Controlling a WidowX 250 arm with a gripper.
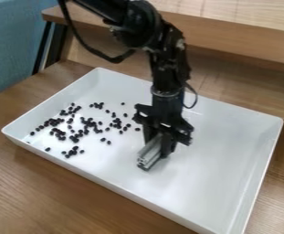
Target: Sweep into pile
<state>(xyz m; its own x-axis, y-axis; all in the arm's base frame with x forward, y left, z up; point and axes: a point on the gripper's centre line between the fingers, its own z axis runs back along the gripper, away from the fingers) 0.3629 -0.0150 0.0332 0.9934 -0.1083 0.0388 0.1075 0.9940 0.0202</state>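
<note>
Stretching across the near side of the scene, a brown wood-grain table (28,192) lies under a large white tray (211,187) with raised walls. The tray holds many small dark beans (75,148), all scattered over its left part. Nearest is a small clump of them by the near left wall, with one bean a little to its left. To the right of those beans, the end of a grey ridged bar (150,153) points down and slightly left, low over the tray's floor, with a dark piece along its underside; whether it touches the floor I cannot tell. The black gripper (157,147) has its fingers clamped on this bar, which slants out between them. Farther back, the beans spread in a loose patch to the left of the fingers, apart from both them and the bar; a few single ones lie nearer on that side. The arm (138,20) comes in from the top edge with a black cable (101,55) looping off its left. Beyond the far wall of the tray is a wooden ledge (248,39), and at far left, blue fabric (10,45).
</note>
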